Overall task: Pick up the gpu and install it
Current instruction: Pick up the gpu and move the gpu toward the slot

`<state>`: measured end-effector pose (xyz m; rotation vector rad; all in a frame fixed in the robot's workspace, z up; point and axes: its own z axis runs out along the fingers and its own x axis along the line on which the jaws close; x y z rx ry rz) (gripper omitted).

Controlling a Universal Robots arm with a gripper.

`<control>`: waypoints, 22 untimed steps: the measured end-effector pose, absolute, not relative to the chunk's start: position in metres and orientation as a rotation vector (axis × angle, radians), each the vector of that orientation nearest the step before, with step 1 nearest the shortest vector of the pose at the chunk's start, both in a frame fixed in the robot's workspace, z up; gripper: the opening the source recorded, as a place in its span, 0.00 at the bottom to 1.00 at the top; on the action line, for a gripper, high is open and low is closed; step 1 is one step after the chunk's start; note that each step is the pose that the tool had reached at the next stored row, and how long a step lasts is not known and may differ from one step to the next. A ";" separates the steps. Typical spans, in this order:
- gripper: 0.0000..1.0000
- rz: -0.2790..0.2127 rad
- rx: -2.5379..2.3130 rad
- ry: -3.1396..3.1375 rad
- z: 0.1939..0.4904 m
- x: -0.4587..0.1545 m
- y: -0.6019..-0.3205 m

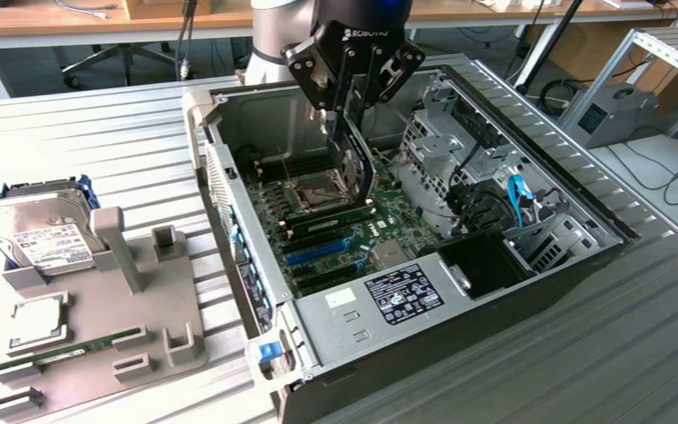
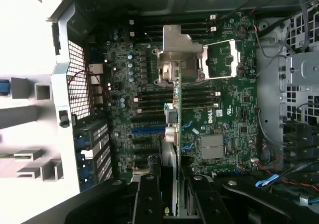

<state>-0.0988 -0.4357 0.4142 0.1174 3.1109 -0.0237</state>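
Nearest in the exterior view, at its left, a grey holder [image 1: 103, 371] lies on the ribbed metal bench [image 1: 516, 389]. The holder carries a long memory stick [image 1: 74, 347], a square processor [image 1: 39, 320] and, further back, a hard drive [image 1: 45, 234] with a white label. Beside the holder lies the open computer case [image 1: 351, 353], with its power supply [image 1: 392, 296] at the near end and, behind that, the motherboard [image 1: 401, 215] with the blue slots [image 1: 315, 252]. Above the middle of this board hangs the tool [image 1: 345, 124]. Its jaws stand mostly closed, one on each face of the gpu [image 1: 358, 168], which they hold edge-on and upright inside the case, over the slot area and not yet seated, as far as I can judge. In the wrist view the card [image 2: 175, 129] runs as a thin green line away from the tool [image 2: 175, 204] toward the motherboard [image 2: 224, 114], with its silver end bracket [image 2: 177, 52] at the far end. I judge the card to be light and stiff but fragile: the fan, the small parts and the contact edge should not be pressed. The free upper edge, where the jaws now sit, seems the right place to hold it, though such a thin plate can tilt or slip between the pads. Far behind the case stand wooden desks [image 1: 68, 18].
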 end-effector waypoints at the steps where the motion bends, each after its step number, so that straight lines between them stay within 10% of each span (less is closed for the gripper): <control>1: 0.26 -0.024 0.117 3.111 0.414 -0.098 -0.436; 22: 0.26 -0.031 0.118 3.111 0.410 -0.092 -0.435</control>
